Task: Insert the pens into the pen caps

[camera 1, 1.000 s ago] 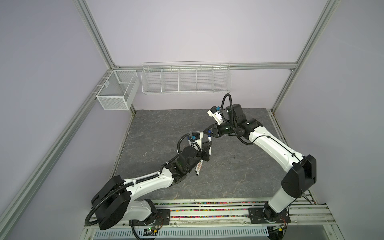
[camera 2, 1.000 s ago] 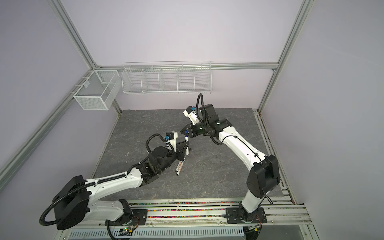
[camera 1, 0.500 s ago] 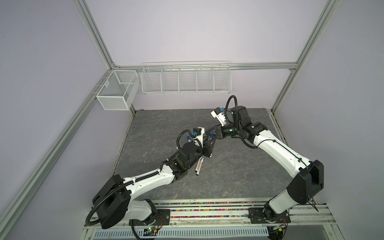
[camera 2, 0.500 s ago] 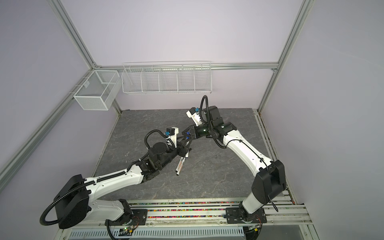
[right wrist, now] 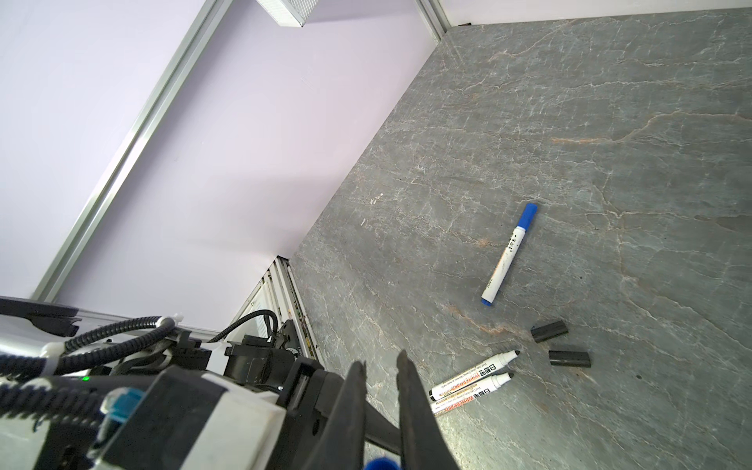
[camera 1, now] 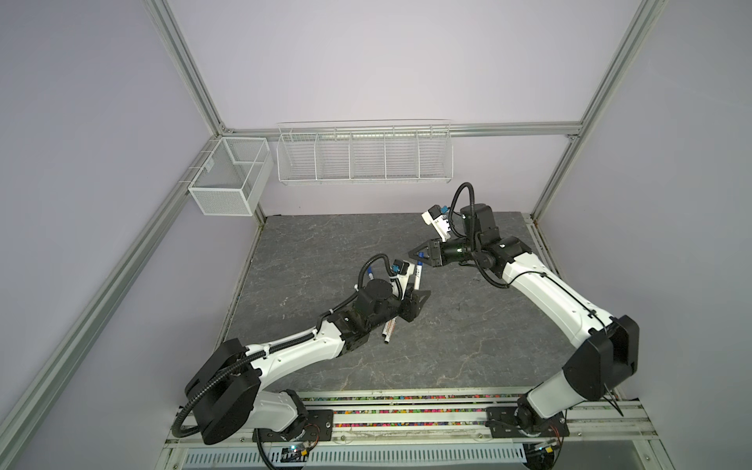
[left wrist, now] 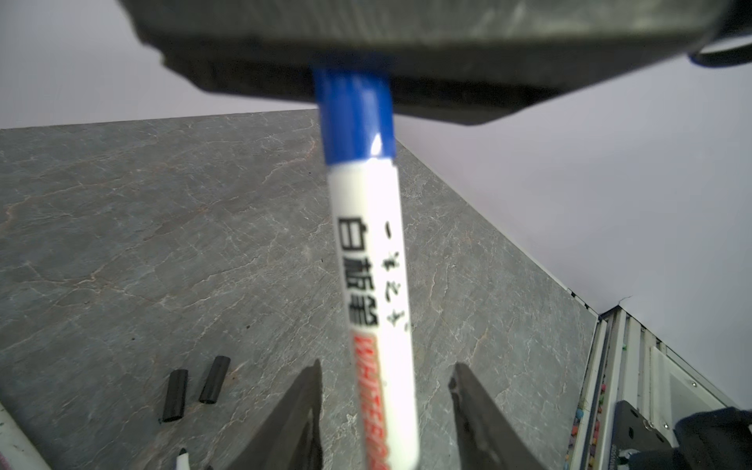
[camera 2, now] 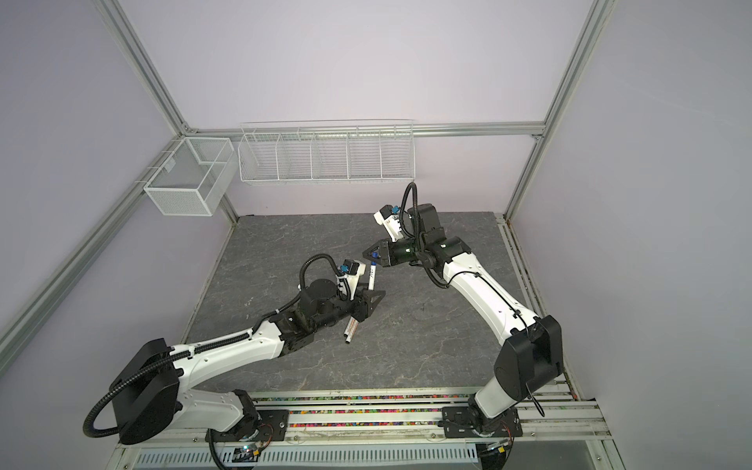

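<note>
Above the table [camera 1: 447, 333], the right tool [camera 1: 419, 256] pinches the blue cap [left wrist: 354, 118]. The left tool [left wrist: 386, 366] has its jaws spread, clear of the barrel. The pen [left wrist: 374, 264] is in mid-air, its long axis running from the cap down between those jaws.

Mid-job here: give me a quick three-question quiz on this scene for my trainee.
1. True or false: the left gripper has its jaws open on either side of the raised pen.
2. What is the right gripper shut on? A) a black cap B) the blue cap on the raised pen C) nothing
3. How many black caps lie loose on the table?

Key: 1 true; 2 B; 3 two.
</note>
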Robot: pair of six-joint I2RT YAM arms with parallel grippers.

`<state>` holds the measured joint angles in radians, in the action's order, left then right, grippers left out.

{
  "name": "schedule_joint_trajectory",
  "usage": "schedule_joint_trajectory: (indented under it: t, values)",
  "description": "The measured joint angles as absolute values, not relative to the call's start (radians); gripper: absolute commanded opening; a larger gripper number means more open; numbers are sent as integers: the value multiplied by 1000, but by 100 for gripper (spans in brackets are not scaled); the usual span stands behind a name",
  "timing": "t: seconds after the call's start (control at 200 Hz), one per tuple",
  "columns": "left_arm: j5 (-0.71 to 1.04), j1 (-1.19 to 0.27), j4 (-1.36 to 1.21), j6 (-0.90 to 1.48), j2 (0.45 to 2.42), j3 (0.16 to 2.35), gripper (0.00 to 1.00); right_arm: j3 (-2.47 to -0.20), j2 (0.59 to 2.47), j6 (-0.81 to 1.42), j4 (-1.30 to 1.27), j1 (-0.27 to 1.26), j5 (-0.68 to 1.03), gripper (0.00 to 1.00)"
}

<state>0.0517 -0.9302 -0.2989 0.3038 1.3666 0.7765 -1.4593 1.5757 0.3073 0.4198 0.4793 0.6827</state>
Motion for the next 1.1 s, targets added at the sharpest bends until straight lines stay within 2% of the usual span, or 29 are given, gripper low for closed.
schedule_joint_trajectory:
  t: [0.025, 0.285, 0.62, 1.1]
  values:
    - [54, -930, -295, 302, 1370, 776, 48, -1459, 1575, 307, 420, 479, 683, 7]
    - [61, -930, -287, 299, 1387, 783, 0, -1455, 1554, 307, 413, 469, 690, 7]
    - [19, -926, -393, 335, 1376, 752, 0, -1413, 1519, 315, 341, 460, 698, 7]
    - [-33, -909, -367, 265, 1367, 748, 0, -1346, 1483, 256, 242, 507, 666, 7]
